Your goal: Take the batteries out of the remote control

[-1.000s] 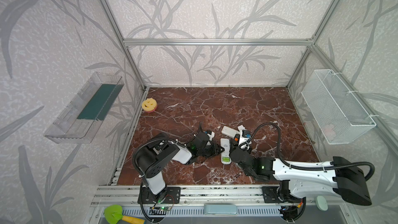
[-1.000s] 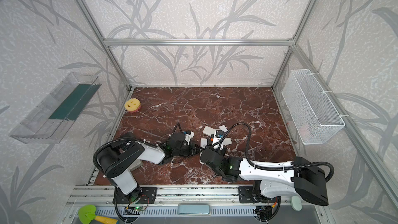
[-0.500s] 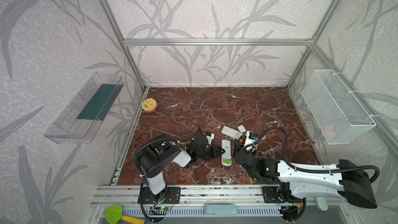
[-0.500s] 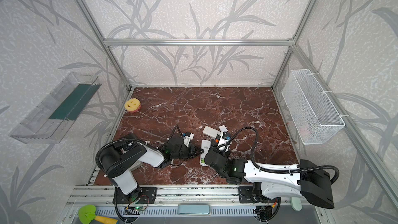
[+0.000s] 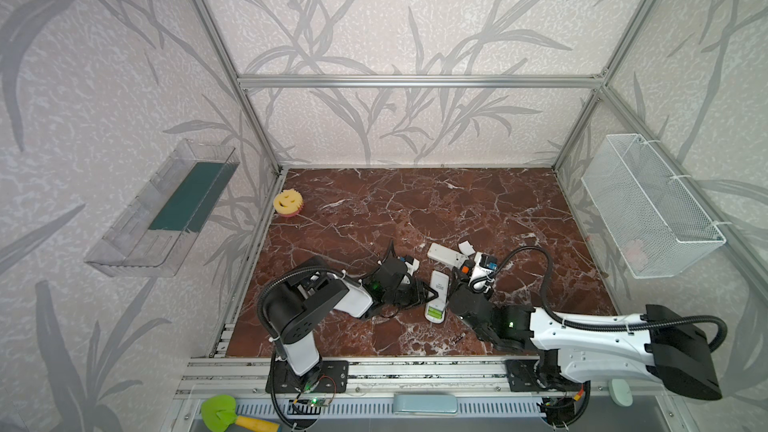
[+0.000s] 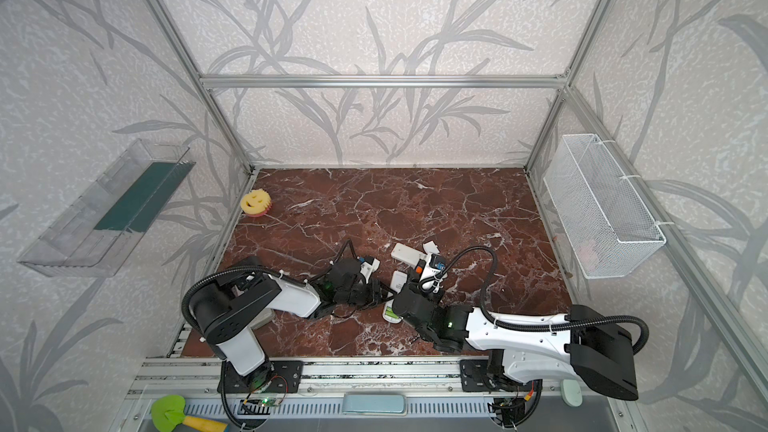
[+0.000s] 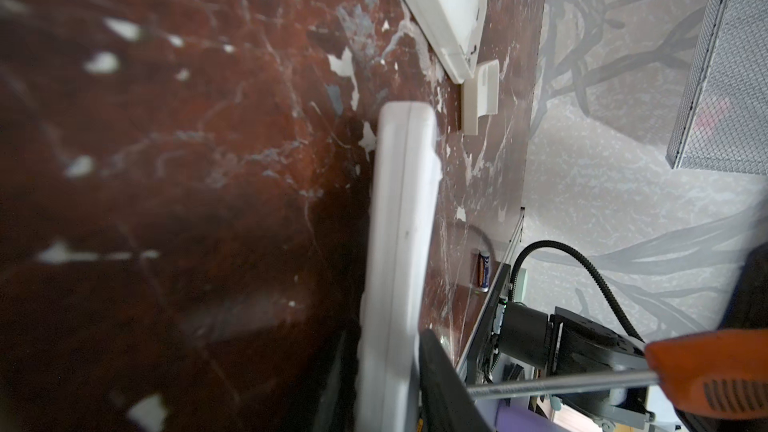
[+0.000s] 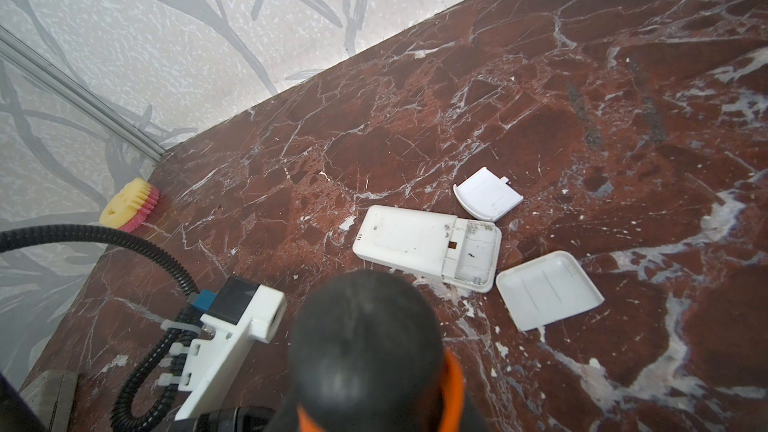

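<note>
Left gripper [image 5: 424, 293] lies low along the table [image 5: 415, 209], jaws straddling the loaded remote [image 5: 438, 286] edgewise, probably to pin it while the cells are pried out. Clamped or only bracketing: cannot tell. Right gripper [image 5: 464, 278] is closed around the screwdriver [image 7: 706, 376], whose shaft reaches in beside the left finger. It reads as a lever for the green batteries [image 5: 434, 312], which sit side by side in that remote's open bay. Dark batteries [image 7: 482, 270] lie on the table near its front edge, apart from both remotes. Empty remote [image 8: 407, 238] rests back-up farther in, bay bare, clear of the work.

Count:
- 2 remotes
- 2 green cells in, and what looks like 2 dark cells out
- 2 loose lids, small cover [image 8: 486, 193] and large cover [image 8: 548, 288], both just beside the empty remote
- 1 screwdriver
- 1 sponge [image 8: 129, 209] by the far left corner
</note>
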`<state>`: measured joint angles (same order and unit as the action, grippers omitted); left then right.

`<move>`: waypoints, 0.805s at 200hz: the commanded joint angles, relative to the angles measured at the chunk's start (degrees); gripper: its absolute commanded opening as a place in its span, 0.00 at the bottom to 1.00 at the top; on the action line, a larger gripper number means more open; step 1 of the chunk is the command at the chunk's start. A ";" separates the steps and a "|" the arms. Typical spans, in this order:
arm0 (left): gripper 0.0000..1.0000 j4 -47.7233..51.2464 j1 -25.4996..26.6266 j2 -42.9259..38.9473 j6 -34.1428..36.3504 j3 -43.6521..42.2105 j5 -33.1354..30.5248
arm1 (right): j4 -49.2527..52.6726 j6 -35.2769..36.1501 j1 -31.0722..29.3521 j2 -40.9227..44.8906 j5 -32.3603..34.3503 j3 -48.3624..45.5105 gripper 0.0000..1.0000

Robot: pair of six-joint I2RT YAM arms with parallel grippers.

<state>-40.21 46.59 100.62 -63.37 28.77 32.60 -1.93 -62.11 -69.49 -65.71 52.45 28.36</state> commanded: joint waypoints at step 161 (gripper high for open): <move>0.00 -9.59 0.94 -1.87 -3.74 -5.37 -14.93 | -4.80 4.28 6.42 1.80 -5.26 -2.34 0.00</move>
<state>-45.56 47.62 99.70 -64.58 26.44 28.01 -4.01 -59.48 -64.20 -62.26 45.36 24.97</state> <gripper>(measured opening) 0.157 0.323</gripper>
